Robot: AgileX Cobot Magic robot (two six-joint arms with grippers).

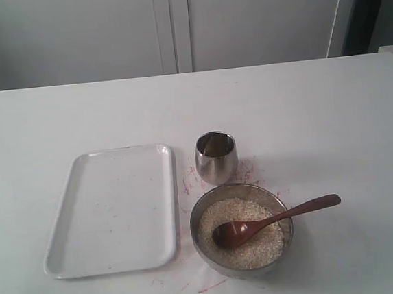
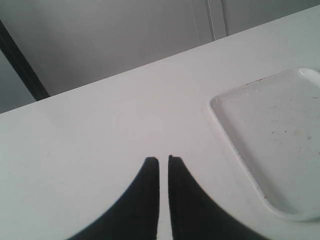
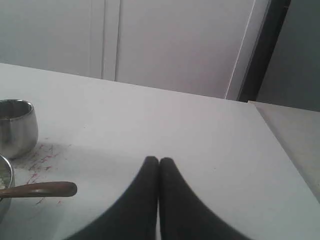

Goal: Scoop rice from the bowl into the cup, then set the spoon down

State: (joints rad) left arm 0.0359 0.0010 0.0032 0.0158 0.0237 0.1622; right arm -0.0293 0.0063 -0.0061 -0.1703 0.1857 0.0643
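The wide steel bowl sits near the table's front, full of off-white rice. The dark wooden spoon rests in it, its oval end on the rice and its handle sticking out over the rim to the right; the handle tip shows in the right wrist view. The small steel cup stands upright just behind the bowl, seen also as the cup. Neither gripper shows in the exterior view. My right gripper is shut and empty. My left gripper is slightly open, holding nothing.
A white rectangular tray lies left of the bowl and cup; its corner shows beside the left gripper. Red scribble marks stain the table around the bowl. White cabinet doors stand behind the table's far edge.
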